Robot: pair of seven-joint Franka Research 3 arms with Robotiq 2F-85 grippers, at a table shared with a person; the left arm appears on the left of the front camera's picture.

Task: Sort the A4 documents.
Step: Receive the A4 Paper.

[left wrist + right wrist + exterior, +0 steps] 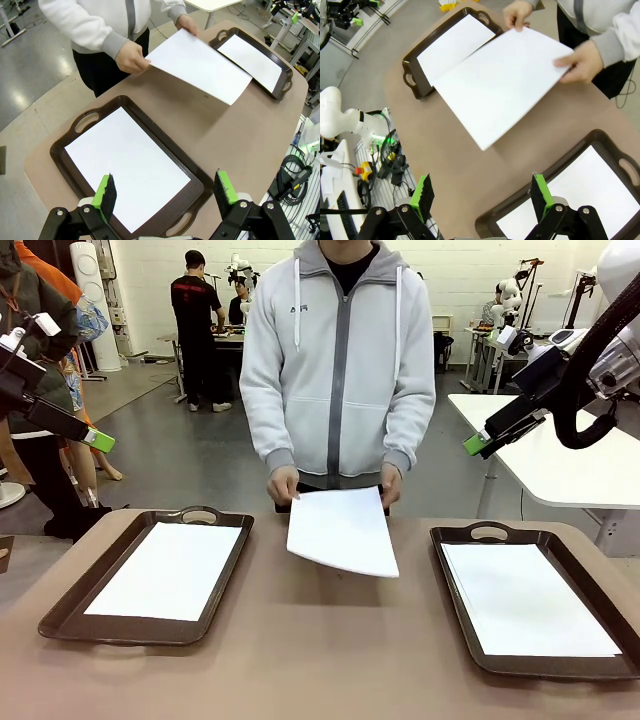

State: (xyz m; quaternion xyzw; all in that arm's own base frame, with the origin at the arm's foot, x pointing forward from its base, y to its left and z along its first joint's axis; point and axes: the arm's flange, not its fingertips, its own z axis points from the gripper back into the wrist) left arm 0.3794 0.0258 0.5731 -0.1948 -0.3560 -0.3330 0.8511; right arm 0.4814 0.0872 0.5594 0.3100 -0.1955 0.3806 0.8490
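Table (330, 640) middle strip between left tray (70, 612) and right tray (455, 585): bare brown top, open from near edge up toward far edge. Far-edge middle blocked: person's hands (283, 483) hold sheet (342, 530) tilted above table, overhanging strip's far part. Left tray and right tray each taken up by flat sheets; raised rims and handles stand around them. Left gripper (100, 440) and right gripper (475, 444) hang high, outboard of trays, jaws wide, clear of table.

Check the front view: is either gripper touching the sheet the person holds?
No, the sheet is in the person's hands, both grippers raised apart.
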